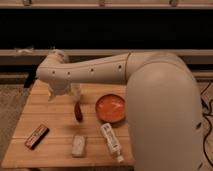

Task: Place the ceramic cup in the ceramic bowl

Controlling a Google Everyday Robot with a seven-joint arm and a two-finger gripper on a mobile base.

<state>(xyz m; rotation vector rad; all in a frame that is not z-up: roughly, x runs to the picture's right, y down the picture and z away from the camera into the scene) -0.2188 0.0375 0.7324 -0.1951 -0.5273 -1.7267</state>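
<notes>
Over the wooden desk [52, 122], far-left side, the white gripper [61, 90] sits beside the small white ceramic cup [75, 92], grip impossible to tell; round orange-red glossy ceramic bowl [110, 107] right, dark shelves [100, 30] behind.

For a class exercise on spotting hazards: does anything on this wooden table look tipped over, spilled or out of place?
The white tube-shaped bottle lies on its side, its narrow end almost at the front edge of the wooden table, just in front of the round glossy orange-red bowl. Nothing looks spilled. The pincer hangs over the table's back left part.
</notes>
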